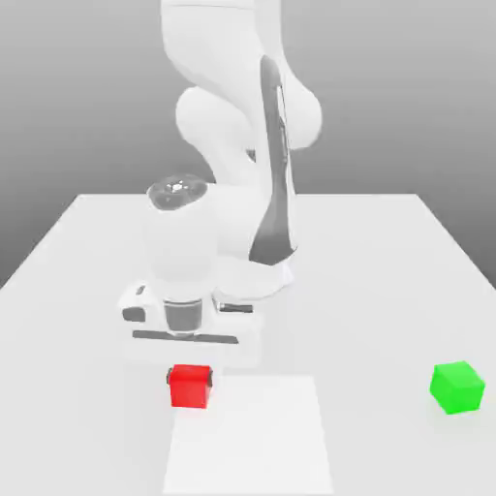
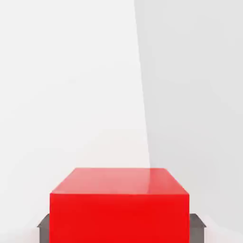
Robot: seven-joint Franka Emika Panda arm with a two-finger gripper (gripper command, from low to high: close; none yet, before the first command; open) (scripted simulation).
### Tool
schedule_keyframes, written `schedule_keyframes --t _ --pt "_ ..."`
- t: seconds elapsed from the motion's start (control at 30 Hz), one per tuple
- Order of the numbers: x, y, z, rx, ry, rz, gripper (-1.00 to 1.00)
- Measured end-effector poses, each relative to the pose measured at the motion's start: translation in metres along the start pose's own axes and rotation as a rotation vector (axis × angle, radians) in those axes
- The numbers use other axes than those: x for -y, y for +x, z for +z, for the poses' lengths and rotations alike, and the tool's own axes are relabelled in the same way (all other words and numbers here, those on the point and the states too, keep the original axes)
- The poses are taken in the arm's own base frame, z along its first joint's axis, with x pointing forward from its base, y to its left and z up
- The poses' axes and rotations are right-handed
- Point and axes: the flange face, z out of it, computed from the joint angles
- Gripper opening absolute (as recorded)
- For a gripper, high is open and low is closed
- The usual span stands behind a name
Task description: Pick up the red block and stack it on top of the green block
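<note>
The grasping step is judged to be in hand. In the exterior view the gripper (image 1: pixel 191 380) is seen lowered to the worktop (image 1: pixel 387 262), with the red block (image 1: pixel 190 387) set between the jaws at about seven o'clock from the middle of the picture. In the hand view the red block (image 2: pixel 119 209) is framed by a dark finger (image 2: pixel 43 228) at each side, both lying right against its side faces. The jaws are thus about as wide apart as the block; whether they press on it firmly cannot be told, and the block appears to rest on the worktop, not yet lifted.

The green block (image 1: pixel 457 387) sits well apart, at about four o'clock from the picture's middle and roughly three o'clock from the red block, with a paler square patch (image 1: pixel 250 441) of worktop between them.

The next move is judged to call for a firm closing, a straight lift, and then a carry across toward three o'clock, high enough for the green block's top to be cleared.
</note>
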Motion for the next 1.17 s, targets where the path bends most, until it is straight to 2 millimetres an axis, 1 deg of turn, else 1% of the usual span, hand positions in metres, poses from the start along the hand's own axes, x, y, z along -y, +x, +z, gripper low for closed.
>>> schedule_keyframes --t 0.03,0.1,0.3,0.37,0.43,0.5,0.57,0.63,0.73,0.8,0.87,0.9,0.93,1.03,1.07,1.17 --pt "0.000 0.000 0.003 0.000 0.000 0.000 -1.00" --pt "0.000 0.000 -0.005 0.000 0.000 0.000 -1.00" --pt "0.000 0.000 -0.055 0.000 0.001 0.001 -1.00" --pt "0.029 -0.015 -0.064 -0.002 -0.001 -0.052 -1.00" --pt "0.066 -0.037 -0.069 -0.005 -0.004 -0.111 -1.00" --pt "0.102 -0.064 -0.073 -0.007 -0.005 -0.166 -1.00" --pt "0.135 -0.095 -0.078 -0.009 -0.005 -0.217 -1.00" --pt "0.164 -0.130 -0.082 -0.009 -0.005 -0.266 -1.00" --pt "0.201 -0.191 -0.089 -0.008 -0.003 -0.338 -1.00" --pt "0.220 -0.241 -0.093 -0.006 -0.001 -0.396 -1.00" --pt "0.234 -0.291 -0.098 -0.002 0.001 -0.448 -1.00" --pt "0.237 -0.298 -0.093 -0.001 0.001 -0.446 -1.00" --pt "0.239 -0.300 -0.085 -0.001 0.002 -0.441 -1.00" --pt "0.240 -0.301 -0.050 -0.001 0.002 -0.436 -1.00" --pt "0.240 -0.301 -0.040 0.000 0.002 -0.436 1.00" --pt "0.240 -0.301 -0.040 0.000 0.002 -0.436 1.00"
